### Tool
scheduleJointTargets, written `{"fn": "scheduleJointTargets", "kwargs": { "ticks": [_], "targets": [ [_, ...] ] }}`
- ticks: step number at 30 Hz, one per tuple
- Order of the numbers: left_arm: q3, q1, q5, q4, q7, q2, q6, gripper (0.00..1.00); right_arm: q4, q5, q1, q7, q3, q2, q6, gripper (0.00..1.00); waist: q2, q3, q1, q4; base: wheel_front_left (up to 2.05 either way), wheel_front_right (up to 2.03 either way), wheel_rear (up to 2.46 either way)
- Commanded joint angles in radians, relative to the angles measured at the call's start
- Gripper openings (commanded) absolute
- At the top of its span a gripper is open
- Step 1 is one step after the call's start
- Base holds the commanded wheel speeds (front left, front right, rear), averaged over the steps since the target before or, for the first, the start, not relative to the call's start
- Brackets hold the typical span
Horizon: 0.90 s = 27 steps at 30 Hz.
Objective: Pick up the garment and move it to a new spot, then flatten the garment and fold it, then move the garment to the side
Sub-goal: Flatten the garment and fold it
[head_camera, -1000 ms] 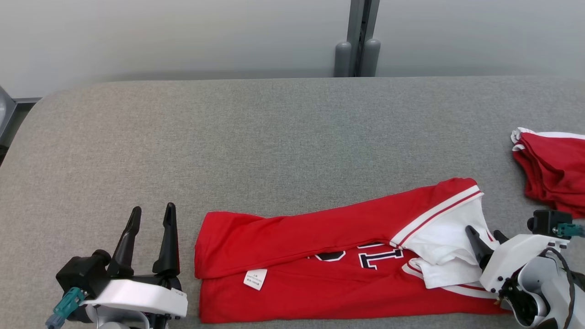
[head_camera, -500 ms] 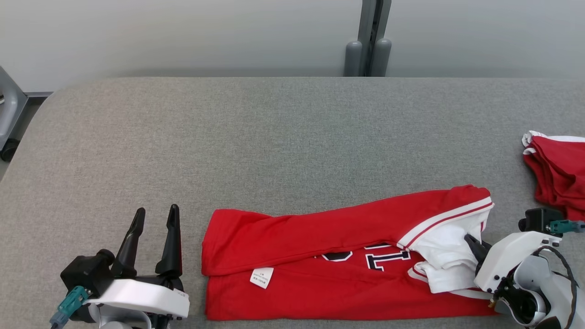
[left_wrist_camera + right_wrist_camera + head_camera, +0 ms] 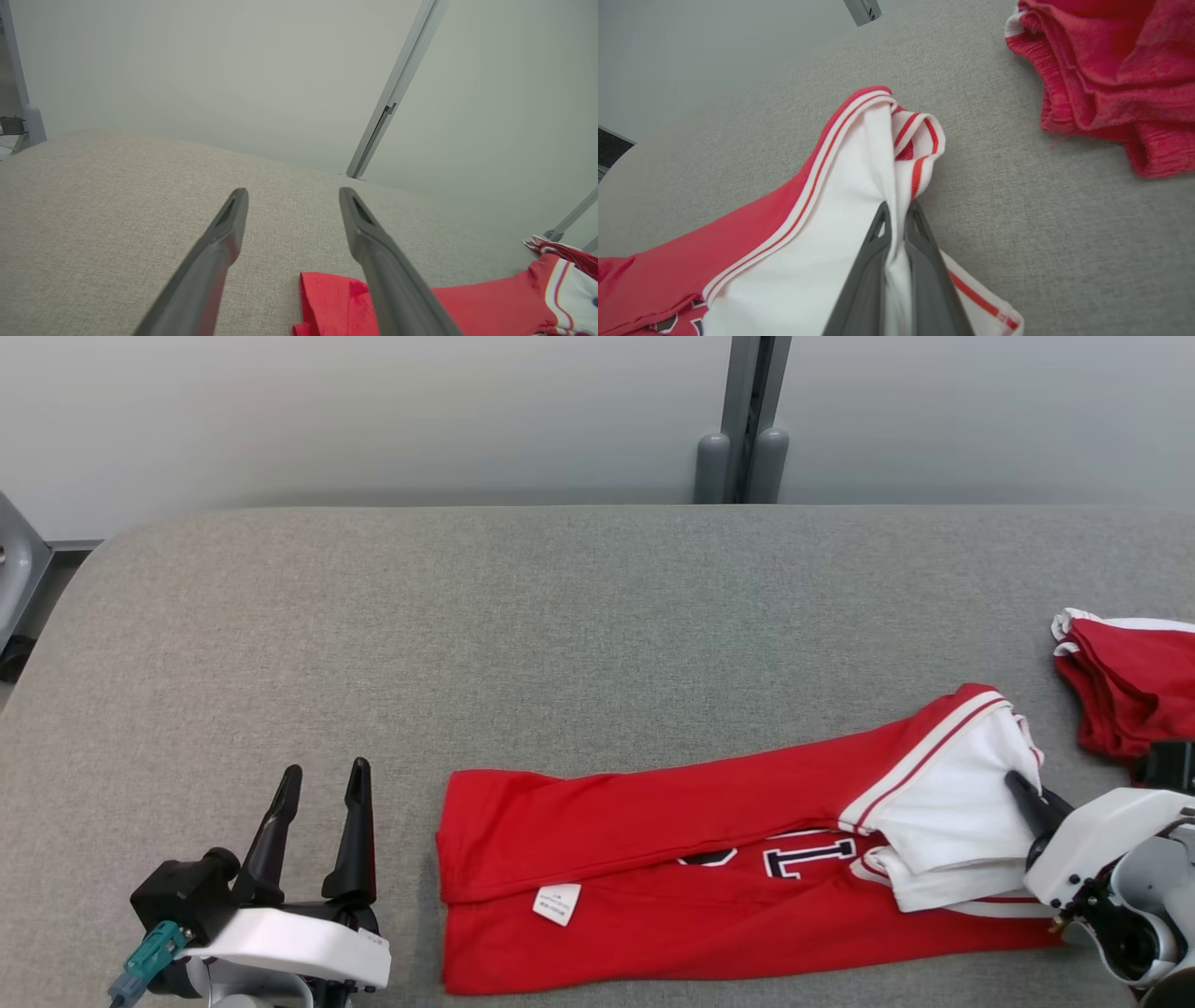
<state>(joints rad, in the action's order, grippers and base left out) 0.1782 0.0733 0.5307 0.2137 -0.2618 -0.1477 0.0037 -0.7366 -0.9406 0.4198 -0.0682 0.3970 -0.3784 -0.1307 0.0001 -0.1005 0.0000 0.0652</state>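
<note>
Grey fabric table (image 3: 560, 616), pale grey wall (image 3: 373, 411), vertical metal post (image 3: 747, 383)

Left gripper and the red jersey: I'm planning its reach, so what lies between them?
Just bare grey table: the head view shows an uncovered strip between the open left gripper and the jersey, at its folded edge.

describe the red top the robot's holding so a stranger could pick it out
On the grey table, look along the near edge, where a long red jersey lies spread sideways. Unlike the bunched red pile at the far right, it has dark block lettering, a white tag, and a white end pinched in the right gripper.
</note>
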Motion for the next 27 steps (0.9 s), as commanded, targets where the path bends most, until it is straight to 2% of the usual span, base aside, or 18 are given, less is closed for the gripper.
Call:
{"fn": "scheduleJointTargets", "kwargs": {
  "ticks": [1,8,12,17,23,27],
  "targets": [
    [-0.006,0.012,-0.005,0.005,-0.004,-0.001,-0.004,1.0,-0.001,-0.006,-0.003,0.012,-0.006,-0.022,0.0,0.0,-0.0001,0.004,0.0,-0.004,0.0,0.0,0.0],
    [-0.008,0.008,-0.012,0.014,-0.004,0.005,-0.015,1.0,0.039,-0.022,0.002,0.046,-0.019,-0.052,0.0,0.0,-0.0001,0.018,0.0,-0.018,0.0,0.0,0.0],
    [-0.01,0.009,-0.016,0.02,-0.004,0.003,-0.02,1.0,0.103,0.01,0.019,0.062,-0.008,-0.056,0.0,0.0,-0.0001,0.026,0.0,-0.02,0.0,0.0,0.0],
    [-0.007,0.007,-0.019,0.026,-0.004,0.008,-0.023,1.0,0.216,0.056,0.02,0.047,0.009,-0.034,0.0,0.0,-0.0001,0.033,0.0,-0.01,0.0,0.0,0.0],
    [-0.009,0.0,-0.019,0.037,-0.004,0.017,-0.027,1.0,0.361,0.129,-0.013,-0.024,0.033,0.015,0.0,0.0,-0.0001,0.048,0.0,0.027,0.0,0.0,0.0],
    [-0.013,-0.004,-0.021,0.042,-0.004,0.02,-0.029,1.0,0.441,0.18,-0.042,-0.082,0.044,0.07,0.0,0.0,-0.0001,0.05,0.0,0.062,0.0,0.0,0.0]
  ]
}}
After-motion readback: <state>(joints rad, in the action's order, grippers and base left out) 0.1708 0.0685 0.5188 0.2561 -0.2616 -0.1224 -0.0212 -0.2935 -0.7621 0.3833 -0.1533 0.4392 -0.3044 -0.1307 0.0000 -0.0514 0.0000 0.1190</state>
